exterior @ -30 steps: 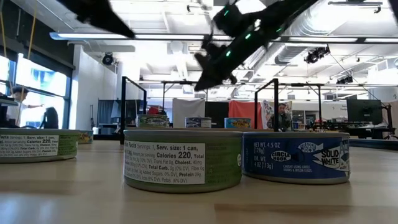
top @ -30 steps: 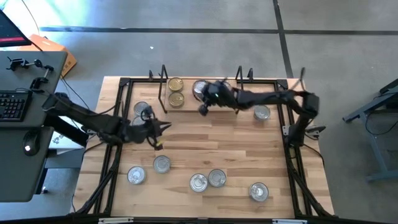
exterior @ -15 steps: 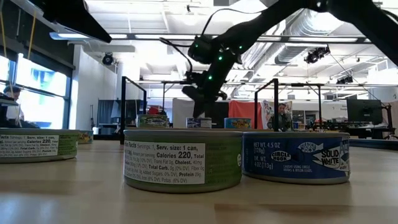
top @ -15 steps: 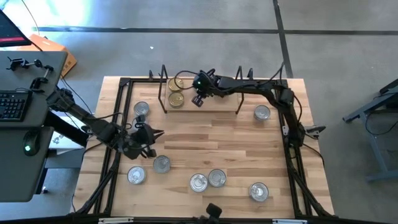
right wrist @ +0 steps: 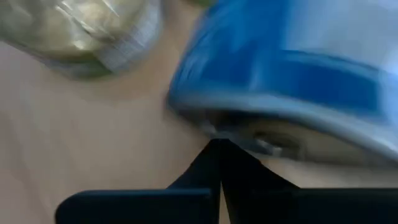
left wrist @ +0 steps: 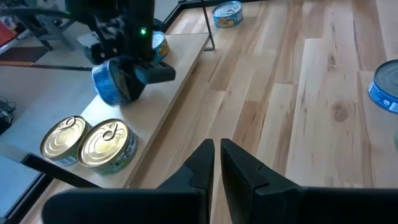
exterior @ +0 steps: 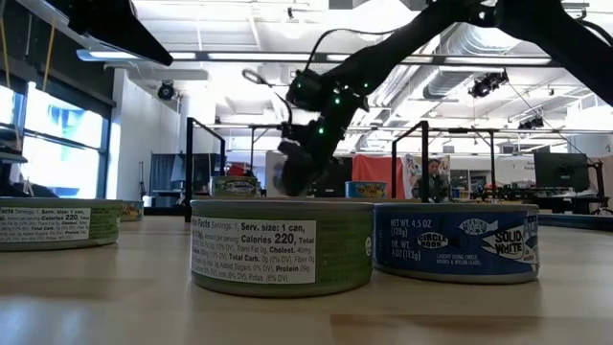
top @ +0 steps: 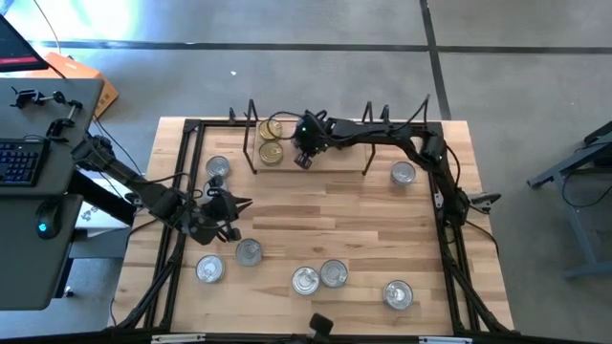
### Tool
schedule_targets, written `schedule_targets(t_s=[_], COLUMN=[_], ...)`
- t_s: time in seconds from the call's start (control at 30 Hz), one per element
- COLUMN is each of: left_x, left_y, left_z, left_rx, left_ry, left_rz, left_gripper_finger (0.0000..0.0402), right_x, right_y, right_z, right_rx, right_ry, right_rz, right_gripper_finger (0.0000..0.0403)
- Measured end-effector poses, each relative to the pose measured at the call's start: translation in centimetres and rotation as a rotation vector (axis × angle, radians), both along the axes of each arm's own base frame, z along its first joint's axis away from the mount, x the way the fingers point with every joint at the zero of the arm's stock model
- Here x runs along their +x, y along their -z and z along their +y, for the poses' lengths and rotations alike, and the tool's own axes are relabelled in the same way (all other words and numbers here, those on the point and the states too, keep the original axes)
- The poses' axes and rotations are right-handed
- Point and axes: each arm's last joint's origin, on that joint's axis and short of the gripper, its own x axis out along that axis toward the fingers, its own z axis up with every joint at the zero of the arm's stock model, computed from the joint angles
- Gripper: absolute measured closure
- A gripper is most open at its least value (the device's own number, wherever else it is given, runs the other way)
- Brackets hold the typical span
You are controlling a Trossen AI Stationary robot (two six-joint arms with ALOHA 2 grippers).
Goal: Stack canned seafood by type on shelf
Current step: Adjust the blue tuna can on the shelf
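Note:
My right gripper (top: 304, 156) hangs over the shelf (top: 335, 162), a light board in a black rod frame at the table's far side. It is shut on nothing, against a blue can (left wrist: 107, 84). Two gold-lidded cans (top: 271, 129) (top: 272, 151) stand on their bases at the shelf's left end, just left of the blue can. My left gripper (left wrist: 217, 155) hovers over the table's left part, shut on nothing, pointing toward the table's right. Several silver-lidded cans (top: 305, 280) stand on the tabletop. My right gripper presses at the blue can's edge with its two shut fingers, coming slanting down from the table's right. The can is tilted on edge (exterior: 292, 172), close at the shelf board beside the gold cans. Whether its lower edge touches the board I cannot tell.
Loose cans stand at the near edge (top: 334, 273) (top: 398, 293), near left (top: 249, 251) (top: 209, 269), far left (top: 217, 167) and far right (top: 403, 173). The shelf's black upright rods (top: 251, 143) (top: 368, 143) rise at its ends. A desk with a keyboard (top: 19, 162) stands left of the table.
My right gripper has come down, shut and empty, to the blue can at the shelf, tipping further downward, and has tilted the can by the gold cans. My left gripper has swung a little toward the near left and rolled, still shut.

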Motion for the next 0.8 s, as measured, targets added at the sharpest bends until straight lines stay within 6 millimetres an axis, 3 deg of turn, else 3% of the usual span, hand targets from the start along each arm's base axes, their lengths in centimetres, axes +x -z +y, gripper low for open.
schedule_targets(t_s=[0.23, 0.63, 0.8], left_x=[0.0, 0.0, 0.0], left_y=[0.0, 0.0, 0.2], left_z=[0.0, 0.0, 0.0], left_rx=[0.001, 0.001, 0.000], left_ry=[0.000, 0.000, -0.002], left_rz=[0.001, 0.003, 0.004], left_gripper_finger=[0.0383, 0.0383, 0.0383], right_x=[0.3, -1.9, -2.7], right_y=[-0.7, -5.5, -5.6], right_z=[0.5, 1.4, 1.7], right_rx=[-0.020, -0.076, -0.106], right_ry=[-0.031, -0.107, -0.235], right_rz=[-0.024, 0.030, 0.121], right_gripper_finger=[0.0403, 0.0401, 0.0351])
